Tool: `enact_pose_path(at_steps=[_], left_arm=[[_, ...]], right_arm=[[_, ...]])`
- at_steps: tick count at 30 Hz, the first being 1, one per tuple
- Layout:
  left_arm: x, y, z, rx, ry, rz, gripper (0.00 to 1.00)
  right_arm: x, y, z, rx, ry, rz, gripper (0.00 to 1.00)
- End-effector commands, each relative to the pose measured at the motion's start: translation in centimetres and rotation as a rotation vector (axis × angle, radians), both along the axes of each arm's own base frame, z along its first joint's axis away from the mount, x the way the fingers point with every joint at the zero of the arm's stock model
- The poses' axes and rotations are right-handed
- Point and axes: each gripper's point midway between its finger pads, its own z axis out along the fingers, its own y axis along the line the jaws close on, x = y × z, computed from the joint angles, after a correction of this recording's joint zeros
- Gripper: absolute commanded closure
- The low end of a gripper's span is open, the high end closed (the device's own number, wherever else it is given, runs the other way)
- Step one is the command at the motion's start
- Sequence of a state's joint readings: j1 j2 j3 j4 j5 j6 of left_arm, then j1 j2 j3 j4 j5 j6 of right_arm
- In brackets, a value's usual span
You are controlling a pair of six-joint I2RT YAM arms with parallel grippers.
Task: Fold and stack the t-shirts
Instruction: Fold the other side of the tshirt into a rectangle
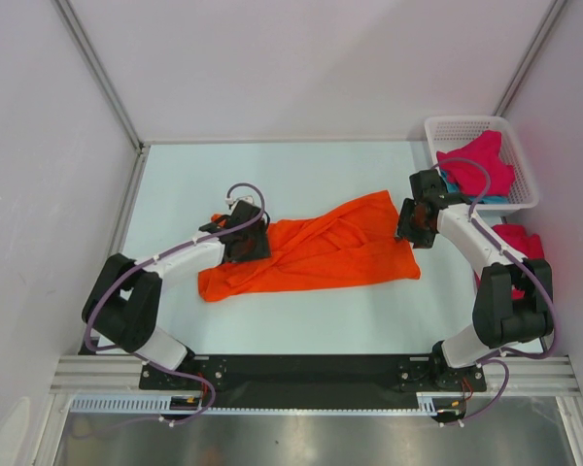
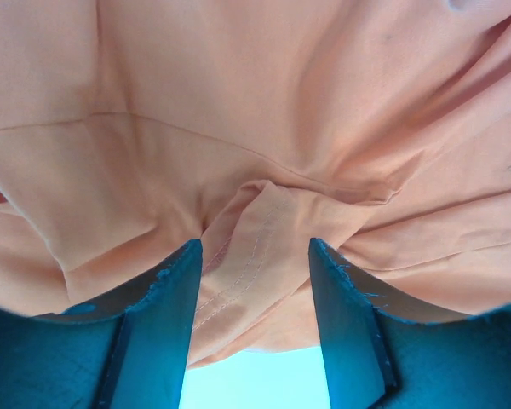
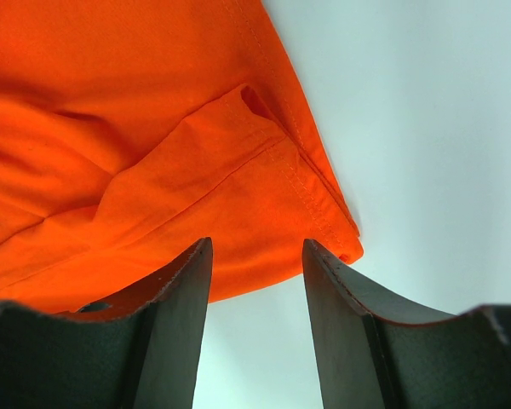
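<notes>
Centrally on the pale table (image 1: 301,180), the bright orange t-shirt (image 1: 316,254) is seen lying as a long, rumpled band that runs from the near left up toward the far right. It is not spread flat. Lengthwise creases are gathered along its middle, and its right end is seen as a flatter, squarer flap.

From the left wrist view the cloth (image 2: 264,128) is shown washed out to a pale peach, with a stitched seam folded into a ridge that drops between the fingers (image 2: 166,307). From the right wrist view the shirt (image 3: 136,153) is a saturated orange, and a double-stitched hem ends in a corner on the bare table surface.

The left gripper (image 1: 245,238) is placed over the far edge of the shirt's left part. Its jaws are held apart (image 2: 255,256), with the seam ridge loose between them. The right gripper (image 1: 413,221) is placed at the shirt's far right corner, also with its jaws spread (image 3: 257,251) and nothing clamped.

At the far right corner a white mesh basket (image 1: 437,131) is seen, with a magenta-red t-shirt (image 1: 481,160) heaped in it and a teal t-shirt (image 1: 454,184) showing beneath. A second magenta-red t-shirt (image 1: 520,238) is partly hidden behind the right arm, just nearer than the basket.
</notes>
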State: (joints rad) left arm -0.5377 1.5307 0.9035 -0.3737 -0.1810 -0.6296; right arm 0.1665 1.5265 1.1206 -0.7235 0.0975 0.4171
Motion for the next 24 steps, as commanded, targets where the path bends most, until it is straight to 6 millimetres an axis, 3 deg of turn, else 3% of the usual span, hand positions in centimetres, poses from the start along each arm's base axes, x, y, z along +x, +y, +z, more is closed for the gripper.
enact_pose_path(at_steps=[1, 2, 5, 11, 15, 19, 24], left_arm=[[0.6, -0.7, 1.5, -0.027, -0.035, 0.008, 0.46], [0.5, -0.8, 1.4, -0.028, -0.033, 0.007, 0.64], [0.4, -0.9, 1.2, -0.029, -0.028, 0.009, 0.89], [0.3, -1.0, 1.5, -0.030, -0.035, 0.003, 1.00], [-0.1, -1.4, 2.5, -0.040, -0.058, -0.016, 1.00], [-1.6, -2.6, 3.6, -0.048, -0.078, -0.069, 1.00], [-4.6, -3.1, 2.3, -0.041, -0.046, -0.096, 1.00]], right_arm=[[0.5, 0.0, 1.0, -0.003, -0.045, -0.002, 0.48], [0.4, 0.0, 1.0, -0.007, -0.045, 0.000, 0.48], [0.3, 0.0, 0.9, -0.007, -0.042, -0.002, 0.48], [0.3, 0.0, 1.0, -0.006, -0.044, -0.002, 0.48], [0.3, 0.0, 0.9, -0.005, -0.043, -0.001, 0.48], [0.3, 0.0, 0.8, -0.008, -0.042, -0.002, 0.48], [0.4, 0.1, 0.8, -0.001, -0.046, -0.005, 0.48]])
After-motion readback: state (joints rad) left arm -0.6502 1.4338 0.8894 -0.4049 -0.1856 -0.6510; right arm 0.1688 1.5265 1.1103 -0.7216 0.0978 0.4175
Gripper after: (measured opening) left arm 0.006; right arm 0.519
